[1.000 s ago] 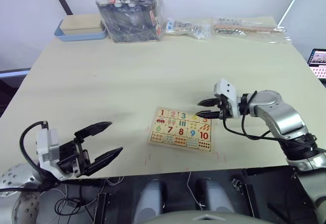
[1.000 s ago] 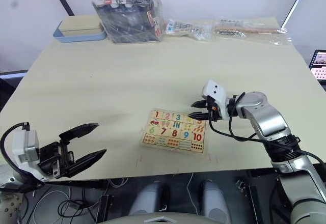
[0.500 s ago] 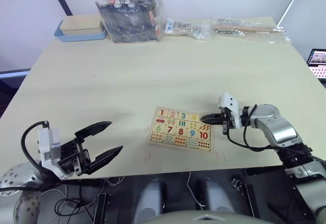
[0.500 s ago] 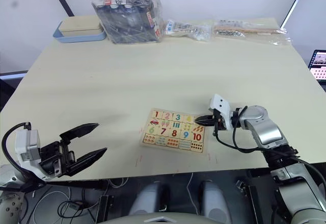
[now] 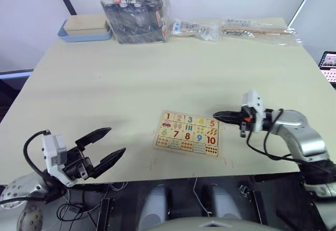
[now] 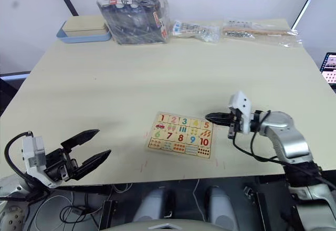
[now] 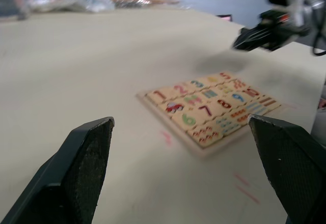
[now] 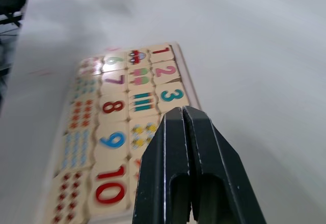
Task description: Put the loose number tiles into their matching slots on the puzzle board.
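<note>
Right pincer (image 5: 217, 115) closed, empty, beside puzzle board (image 5: 188, 133).

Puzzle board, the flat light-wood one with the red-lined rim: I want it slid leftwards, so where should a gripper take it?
Probably the light-wood puzzle board by its left short rim, approached low from the robot's left by the open left gripper. It lies flat on the table, tiles filling its face, so only edges offer hold.
</note>
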Available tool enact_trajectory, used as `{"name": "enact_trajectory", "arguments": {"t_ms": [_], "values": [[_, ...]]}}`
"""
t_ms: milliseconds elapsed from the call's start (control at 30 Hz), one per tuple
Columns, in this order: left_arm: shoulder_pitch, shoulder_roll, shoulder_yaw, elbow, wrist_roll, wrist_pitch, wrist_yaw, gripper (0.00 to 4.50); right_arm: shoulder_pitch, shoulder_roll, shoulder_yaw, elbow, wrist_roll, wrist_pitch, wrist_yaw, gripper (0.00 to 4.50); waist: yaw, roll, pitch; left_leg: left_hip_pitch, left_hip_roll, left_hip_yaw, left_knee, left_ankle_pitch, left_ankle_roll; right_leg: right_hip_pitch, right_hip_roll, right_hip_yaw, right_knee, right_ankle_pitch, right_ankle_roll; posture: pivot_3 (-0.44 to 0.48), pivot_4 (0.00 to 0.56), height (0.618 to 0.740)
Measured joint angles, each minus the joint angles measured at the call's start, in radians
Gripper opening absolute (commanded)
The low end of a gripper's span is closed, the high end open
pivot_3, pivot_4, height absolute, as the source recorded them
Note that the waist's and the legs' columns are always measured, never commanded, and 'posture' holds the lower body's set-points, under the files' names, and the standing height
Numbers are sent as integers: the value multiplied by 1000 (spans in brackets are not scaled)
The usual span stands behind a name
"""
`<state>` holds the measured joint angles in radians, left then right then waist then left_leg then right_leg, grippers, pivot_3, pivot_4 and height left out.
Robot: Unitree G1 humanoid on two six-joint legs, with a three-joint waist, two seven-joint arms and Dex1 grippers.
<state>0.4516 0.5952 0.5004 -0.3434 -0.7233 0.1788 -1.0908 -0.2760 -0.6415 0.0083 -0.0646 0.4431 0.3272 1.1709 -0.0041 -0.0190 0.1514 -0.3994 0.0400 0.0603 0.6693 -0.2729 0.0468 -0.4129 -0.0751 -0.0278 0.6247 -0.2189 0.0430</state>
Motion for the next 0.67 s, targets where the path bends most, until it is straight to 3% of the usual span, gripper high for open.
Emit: {"name": "enact_trajectory", "arguments": {"t_ms": [33, 100, 333, 533, 667], "values": [[2, -2, 0, 0, 0, 3, 5, 4500, 6, -2, -7, 0, 2, -3, 1, 579, 0, 0, 0, 0, 0, 0, 0, 0, 0, 0, 0, 0, 0, 0, 0, 0, 150, 740], [23, -13, -1, -3, 0, 12, 24, 4500, 66, -13, -49, -16, 8, -39, -1, 1310, 0, 0, 0, 1, 0, 0, 0, 0, 0, 0, 0, 0, 0, 0, 0, 0, 150, 740], [69, -72, -1, -2, 19, 25, 114, 4500, 239, -26, -163, -66, 37, -95, -14, 4416, 1, 0, 0, 1, 1, 0, 1, 0, 0, 0, 1, 0, 1, 0, 0, 0, 150, 740], [109, -121, 0, -8, 28, 47, 214, 4500, 395, -39, -291, -60, 52, -150, -25, 4416, 10, -1, 0, 1, 0, 0, 1, 0, 0, 0, 1, 1, 1, 0, 0, 0, 150, 740], [113, -134, -12, -28, 37, 48, 243, 4500, 439, -35, -308, -57, 54, -179, -32, 4416, 12, -1, 0, 3, 1, 0, 1, 0, 0, 0, 1, 2, 1, 0, 1, 0, 150, 740]]}}
